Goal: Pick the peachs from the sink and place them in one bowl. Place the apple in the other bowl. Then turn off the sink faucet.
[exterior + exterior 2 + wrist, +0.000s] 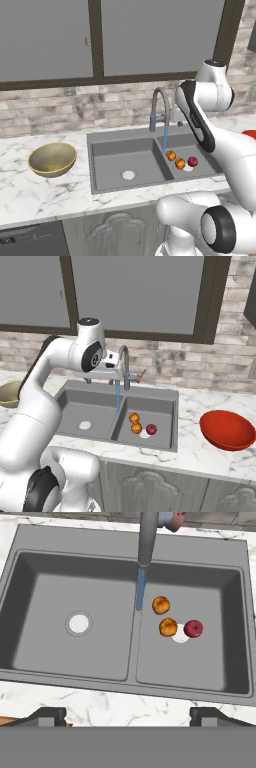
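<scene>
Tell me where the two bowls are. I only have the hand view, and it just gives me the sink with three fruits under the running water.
Observer: The tan bowl sits on the marble counter to the left of the sink, with nothing in it.
Operator: And the red one?
Observer: The red bowl is on the counter on the other side, to the right of the sink, and it is empty too.
</scene>
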Robot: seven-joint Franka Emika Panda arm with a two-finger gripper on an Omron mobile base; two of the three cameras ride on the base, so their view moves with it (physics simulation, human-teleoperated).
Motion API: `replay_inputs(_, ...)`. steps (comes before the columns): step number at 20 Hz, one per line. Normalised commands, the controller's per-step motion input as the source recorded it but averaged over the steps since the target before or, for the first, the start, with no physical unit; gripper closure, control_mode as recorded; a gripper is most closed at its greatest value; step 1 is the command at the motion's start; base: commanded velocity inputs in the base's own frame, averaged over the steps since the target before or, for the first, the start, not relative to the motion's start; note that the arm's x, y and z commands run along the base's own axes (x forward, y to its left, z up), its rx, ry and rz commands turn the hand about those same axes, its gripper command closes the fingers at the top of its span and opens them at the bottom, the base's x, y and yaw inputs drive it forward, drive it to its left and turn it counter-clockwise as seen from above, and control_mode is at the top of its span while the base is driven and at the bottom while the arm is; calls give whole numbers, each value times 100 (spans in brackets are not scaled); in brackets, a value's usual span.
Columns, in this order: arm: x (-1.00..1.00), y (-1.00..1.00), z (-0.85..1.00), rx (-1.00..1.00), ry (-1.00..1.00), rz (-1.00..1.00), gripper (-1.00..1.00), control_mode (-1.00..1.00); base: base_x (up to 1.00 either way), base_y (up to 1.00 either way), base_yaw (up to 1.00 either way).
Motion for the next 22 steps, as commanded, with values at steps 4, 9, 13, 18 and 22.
replay_inputs(4, -2, -43, -30, 0, 0, 0, -100, -100, 0, 0, 0)
replay_inputs(9, 0, -19, -21, 0, 0, 0, -100, -100, 0, 0, 0)
replay_inputs(13, 0, -34, -11, 2, 0, 0, -100, -100, 0, 0, 0)
replay_inputs(18, 1, -40, -15, 1, 0, 0, -100, -100, 0, 0, 0)
replay_inputs(22, 1, -27, -25, 0, 0, 0, -100, -100, 0, 0, 0)
